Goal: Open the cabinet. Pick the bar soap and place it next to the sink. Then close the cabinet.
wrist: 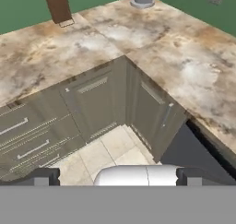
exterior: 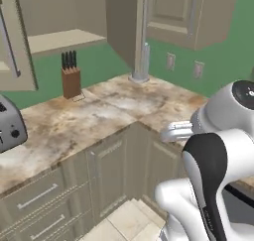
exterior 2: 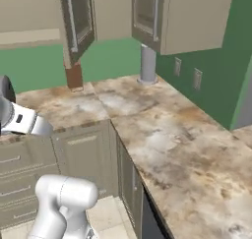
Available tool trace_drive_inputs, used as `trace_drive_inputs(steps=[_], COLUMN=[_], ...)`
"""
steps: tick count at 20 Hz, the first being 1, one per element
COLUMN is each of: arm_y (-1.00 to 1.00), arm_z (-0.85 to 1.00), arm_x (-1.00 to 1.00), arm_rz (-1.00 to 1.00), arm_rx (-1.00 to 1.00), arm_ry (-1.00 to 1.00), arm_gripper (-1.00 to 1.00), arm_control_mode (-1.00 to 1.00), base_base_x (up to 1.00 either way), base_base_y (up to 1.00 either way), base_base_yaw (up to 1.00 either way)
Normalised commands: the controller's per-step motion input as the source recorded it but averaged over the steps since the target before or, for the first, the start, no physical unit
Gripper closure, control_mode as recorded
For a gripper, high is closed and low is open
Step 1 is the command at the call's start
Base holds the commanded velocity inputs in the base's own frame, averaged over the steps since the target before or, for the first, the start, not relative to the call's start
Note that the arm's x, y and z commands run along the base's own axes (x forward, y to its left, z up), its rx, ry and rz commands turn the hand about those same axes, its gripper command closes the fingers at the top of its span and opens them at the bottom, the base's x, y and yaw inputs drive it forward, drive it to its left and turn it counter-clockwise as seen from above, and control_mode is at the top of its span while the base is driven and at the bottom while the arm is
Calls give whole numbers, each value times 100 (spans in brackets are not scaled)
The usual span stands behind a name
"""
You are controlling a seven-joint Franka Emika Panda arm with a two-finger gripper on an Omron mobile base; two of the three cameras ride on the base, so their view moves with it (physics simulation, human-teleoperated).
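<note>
The cabinet (exterior: 64,17) on the wall stands open, with its left door (exterior: 15,51) and right door (exterior: 124,27) swung out. The part of its shelf (exterior: 62,39) that shows is bare. The right base view has the same doors (exterior 2: 78,21) (exterior 2: 147,12) with their long silver handles. The bar soap and the sink are out of view. My gripper (wrist: 117,177) is open with nothing between its fingertips (wrist: 41,177). It hangs in front of the counter corner and looks down at the lower cabinet fronts (wrist: 97,103).
A knife block (exterior: 71,76) stands at the back of the marbled counter (exterior: 74,121), and a toaster (exterior: 10,123) sits at the far left. A grey cylinder (exterior: 141,61) stands in the back corner. Drawers (wrist: 23,135) and tiled floor (wrist: 115,149) lie below.
</note>
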Motion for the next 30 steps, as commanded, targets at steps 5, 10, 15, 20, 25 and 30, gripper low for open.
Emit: trace_drive_inputs(steps=[5,10,15,20,25,30], arm_y=[0,0,0,0,0,0], arm_z=[0,0,0,0,0,0], arm_x=[0,0,0,0,0,0], arm_rz=[0,0,0,0,0,0], arm_rx=[0,0,0,0,0,0], arm_ry=[0,0,0,0,0,0], arm_gripper=[-100,-100,-100,-100,-100,-100], arm_control_mode=[100,100,100,100,100,100], base_base_x=[1,40,75,36,22,18], base_base_y=[-7,-3,0,-4,-58,-22], base_base_yaw=[75,20,39,53,36,-4])
